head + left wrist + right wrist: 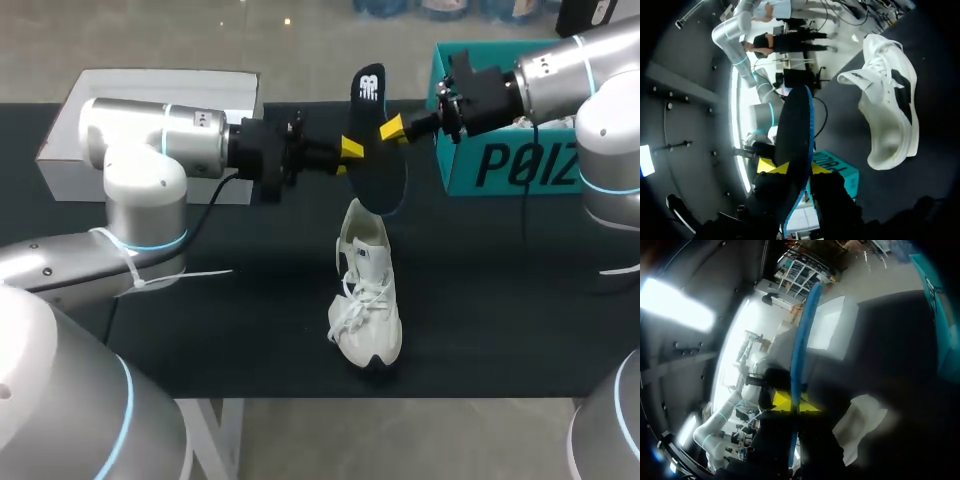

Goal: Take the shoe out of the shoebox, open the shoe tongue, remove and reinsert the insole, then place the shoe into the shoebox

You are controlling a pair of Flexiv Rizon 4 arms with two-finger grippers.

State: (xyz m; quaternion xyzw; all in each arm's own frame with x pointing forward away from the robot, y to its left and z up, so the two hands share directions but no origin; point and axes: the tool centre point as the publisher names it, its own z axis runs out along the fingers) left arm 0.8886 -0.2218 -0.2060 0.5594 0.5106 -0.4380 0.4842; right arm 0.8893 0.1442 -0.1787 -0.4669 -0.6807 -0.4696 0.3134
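- While both my arms meet above the middle of the black table (250, 330), the insole (382, 170) hangs in the air between them, roughly flat, its black face towards the head camera.
- My left gripper (350, 150) comes in from the left and is clamped on the insole; in the left wrist view (796, 168) its 2 yellow tips press on opposite faces of the insole (796, 130), which runs out ahead of the fingers with its blue edge showing.
- My right gripper (392, 128) comes in from the right and grips the same insole from the other side; in the right wrist view (796, 405) its 2 yellow tips sit narrow, one on each side of the thin blue edge (802, 340).
- Seen from the head camera, the 2 grippers face each other almost tip to tip across the insole.
- The white shoe (366, 300) rests on the table, out of any box, toe towards the near edge and heel end towards the insole, laces loose.
- In the left wrist view the shoe (890, 100) is apart from the insole, beside my fingers; in the right wrist view it (860, 425) shows as a pale blur beside them.
- A teal shoebox (500, 165) stands on the table under my right arm, well apart from the shoe.
- A white box (230, 85) sits at the far left of the table, behind my left arm.
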